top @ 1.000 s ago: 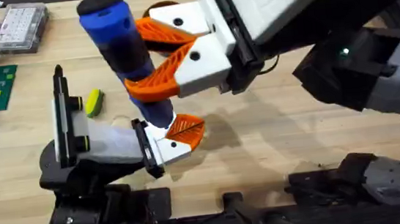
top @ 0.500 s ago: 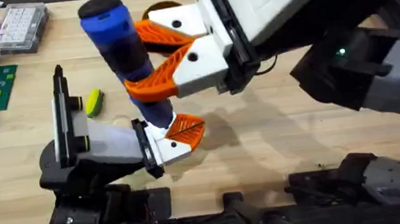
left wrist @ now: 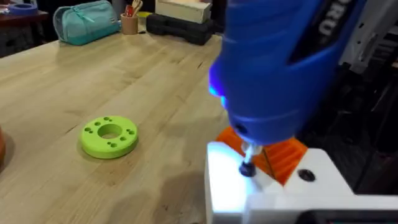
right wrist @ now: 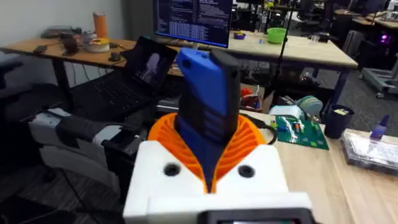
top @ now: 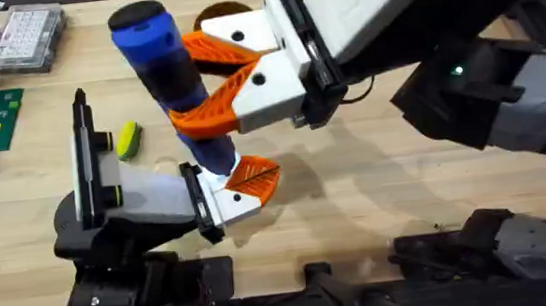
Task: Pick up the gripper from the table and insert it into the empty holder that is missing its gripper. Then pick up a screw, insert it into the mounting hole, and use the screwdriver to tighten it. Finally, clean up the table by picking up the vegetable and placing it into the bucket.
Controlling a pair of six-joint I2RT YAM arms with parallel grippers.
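The screwdriver (top: 171, 82) stands tilted, its bit down on the gripper (top: 241, 186) seated at the holder's (top: 122, 203) end. The right end effector (top: 208, 87) clamps the screwdriver's barrel. The vegetable (top: 128, 139) lies just beside the holder, with bare tabletop (top: 357, 195) to the right.

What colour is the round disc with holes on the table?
Bright green. The disc shows best in the left wrist view.
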